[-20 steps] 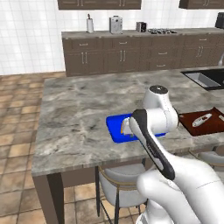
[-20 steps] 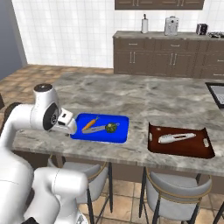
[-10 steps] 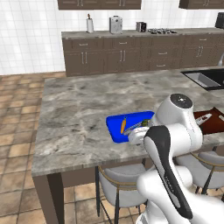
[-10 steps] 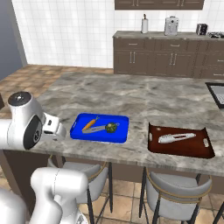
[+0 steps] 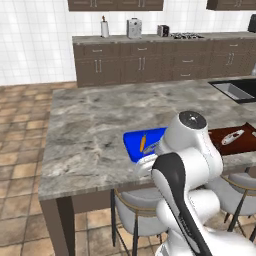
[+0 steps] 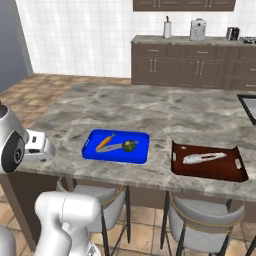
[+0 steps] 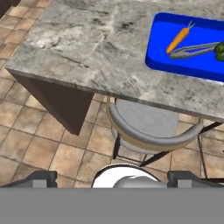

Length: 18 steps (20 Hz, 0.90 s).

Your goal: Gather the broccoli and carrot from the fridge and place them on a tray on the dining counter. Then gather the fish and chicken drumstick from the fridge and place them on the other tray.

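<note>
On the marble dining counter (image 6: 165, 112) a blue tray (image 6: 141, 155) holds an orange carrot (image 6: 104, 142), a green broccoli (image 6: 130, 146) and a slim grey thing (image 7: 192, 49) between them. A brown tray (image 6: 176, 161) to its right carries a pale elongated piece (image 6: 204, 158), fish-like in shape. My gripper (image 7: 116, 178) is open and empty, off the counter's front left corner, aimed at a stool and the floor. My hand (image 6: 37, 145) is well left of the blue tray. The fridge and chicken drumstick are out of view.
Grey-cushioned stools (image 6: 197, 227) stand under the counter's front edge, one right below my hand (image 7: 148, 124). A sink (image 5: 237, 90) is set in the counter's far right. Dark cabinets (image 6: 195, 67) line the back wall. Tiled floor lies open to the left (image 5: 22, 160).
The arm has swung away from the blue tray toward the counter's front left corner. The gripper has stayed open and empty. Both trays and their contents are unmoved.
</note>
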Available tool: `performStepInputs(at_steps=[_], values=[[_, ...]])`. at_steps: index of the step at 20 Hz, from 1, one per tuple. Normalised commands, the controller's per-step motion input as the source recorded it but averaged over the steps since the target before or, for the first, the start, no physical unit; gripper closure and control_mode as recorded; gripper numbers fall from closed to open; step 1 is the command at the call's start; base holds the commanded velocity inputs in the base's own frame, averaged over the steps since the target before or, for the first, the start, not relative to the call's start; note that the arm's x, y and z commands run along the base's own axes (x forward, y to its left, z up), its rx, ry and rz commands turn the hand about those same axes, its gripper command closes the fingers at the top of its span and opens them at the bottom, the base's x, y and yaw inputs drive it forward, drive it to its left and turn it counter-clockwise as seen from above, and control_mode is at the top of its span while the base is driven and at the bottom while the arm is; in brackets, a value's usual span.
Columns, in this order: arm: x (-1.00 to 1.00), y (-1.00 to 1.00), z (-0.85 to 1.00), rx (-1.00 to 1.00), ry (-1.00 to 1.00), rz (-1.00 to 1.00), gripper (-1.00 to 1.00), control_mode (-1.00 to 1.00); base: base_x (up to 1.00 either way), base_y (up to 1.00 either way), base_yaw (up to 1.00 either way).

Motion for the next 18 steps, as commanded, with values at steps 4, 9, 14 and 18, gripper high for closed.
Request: performStepInputs(at_steps=[4,9,14,18], values=[[0.00,0.00,0.00,0.00,0.00,0.00,-1.00,1.00,-0.52,0.89,0.22],[0.00,0.00,0.00,0.00,0.00,0.00,-1.00,1.00,-0.50,0.95,0.20],[0.00,0.00,0.00,0.00,0.00,0.00,-1.00,1.00,-0.69,0.79,0.16],[0.00,0.00,0.00,0.00,0.00,0.00,-1.00,1.00,-0.61,0.79,0.17]])
